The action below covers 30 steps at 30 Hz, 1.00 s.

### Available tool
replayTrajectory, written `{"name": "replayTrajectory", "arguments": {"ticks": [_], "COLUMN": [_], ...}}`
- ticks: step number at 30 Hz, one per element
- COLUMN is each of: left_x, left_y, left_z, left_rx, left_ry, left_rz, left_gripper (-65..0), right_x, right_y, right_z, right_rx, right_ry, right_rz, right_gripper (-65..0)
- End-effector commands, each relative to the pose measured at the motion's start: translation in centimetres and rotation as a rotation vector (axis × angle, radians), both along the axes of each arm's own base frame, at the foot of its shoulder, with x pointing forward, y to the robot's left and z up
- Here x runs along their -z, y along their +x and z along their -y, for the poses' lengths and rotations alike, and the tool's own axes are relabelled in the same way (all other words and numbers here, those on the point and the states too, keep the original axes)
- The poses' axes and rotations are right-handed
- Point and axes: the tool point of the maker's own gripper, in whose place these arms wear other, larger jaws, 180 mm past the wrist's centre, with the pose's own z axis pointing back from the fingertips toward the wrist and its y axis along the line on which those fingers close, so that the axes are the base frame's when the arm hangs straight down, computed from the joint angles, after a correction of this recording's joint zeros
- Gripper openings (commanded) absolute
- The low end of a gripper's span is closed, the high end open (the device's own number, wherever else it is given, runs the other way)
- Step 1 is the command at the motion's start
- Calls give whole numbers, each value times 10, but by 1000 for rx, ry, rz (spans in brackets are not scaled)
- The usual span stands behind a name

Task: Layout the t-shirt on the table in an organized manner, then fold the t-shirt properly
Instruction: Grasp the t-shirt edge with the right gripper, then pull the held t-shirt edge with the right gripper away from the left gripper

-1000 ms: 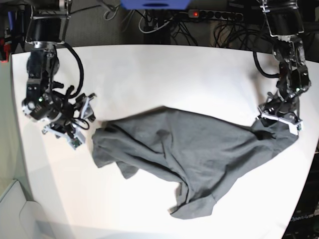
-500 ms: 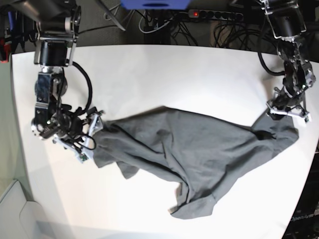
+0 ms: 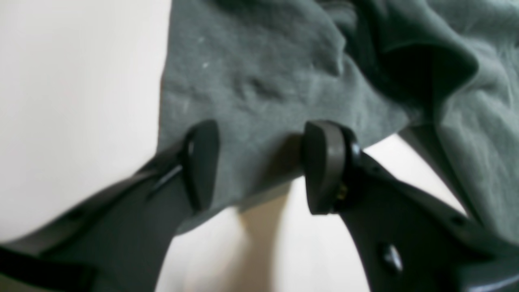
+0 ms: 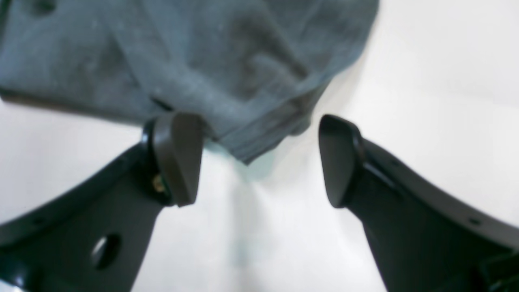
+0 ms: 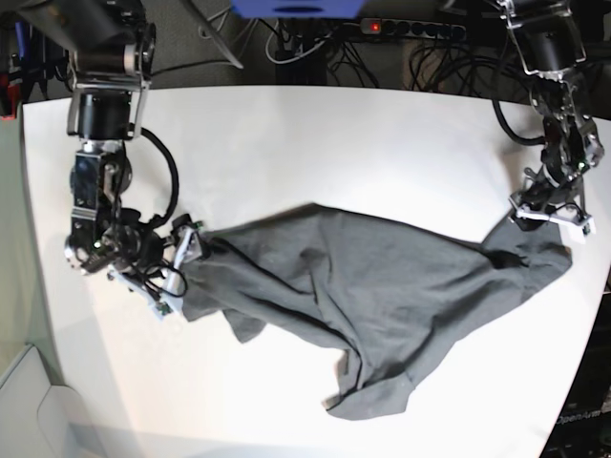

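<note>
The dark grey t-shirt lies crumpled across the middle of the white table, stretched from left to right with a bunched fold at the front. My right gripper is at the shirt's left edge. The right wrist view shows that gripper open wide, with a hemmed corner of the t-shirt just ahead between the fingertips. My left gripper stands over the shirt's right end. In the left wrist view that gripper has its jaws apart and the edge of the t-shirt lies flat between them, unclamped.
Beyond the table's far edge lie a power strip and tangled cables, with a blue object at the top. The left gripper is close to the table's right edge. Bare white tabletop surrounds the shirt.
My right arm has moved right to the shirt's left edge and its jaws have opened wider. My left gripper has shifted slightly up and right. The shirt has hardly moved.
</note>
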Motion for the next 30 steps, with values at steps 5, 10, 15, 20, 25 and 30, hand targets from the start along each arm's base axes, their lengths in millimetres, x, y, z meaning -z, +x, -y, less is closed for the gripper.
{"name": "replayTrajectory", "arguments": {"ticks": [5,10,15,20,25,30], "left_x": [-6,-7,-6,-2,-2,2], "left_y": [2,2,2,-5,-6,-12], "left_z": [-5,-6,-6,-7,-6,-7], "left_rx": [-1,-1,-1,-1,1,1], "left_ry": [11,12,12,15,15,17], "left_rz": [10,10,9,-7,-8,-22], "left_gripper": [-319,-319,-319,-320,-320,-320], "right_x": [-8,-12,-23,-58,-121,-164], "right_y": [14,22,40,75,115,135], "right_z": [-4,-12,-19,-19,-21,-55], "right_rx": [8,11,9,8,-2,-92], "right_ry": [48,93,117,126,129,117], "right_rz": [53,97,126,195,320,402], "right_gripper": [-213,-410,-650,-650,-650,-650]}}
